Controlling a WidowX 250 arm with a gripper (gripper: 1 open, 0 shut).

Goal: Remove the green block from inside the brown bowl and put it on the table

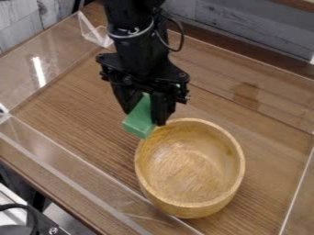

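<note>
The black claw (pixel 145 99) points straight down, clamped on the green block (pixel 140 118), which hangs tilted in the air just beside the upper-left rim of the brown bowl (pixel 190 166). The block is outside the bowl and above the tabletop (pixel 73 101). The bowl sits upright on the tabletop, with clear walls (pixel 61 170) nearby.

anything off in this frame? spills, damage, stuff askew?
Nothing stands out. The gripper holds the green block on end, tilted, above the table just left of the brown bowl. The bowl sits upright and empty, with no visible damage.
</note>
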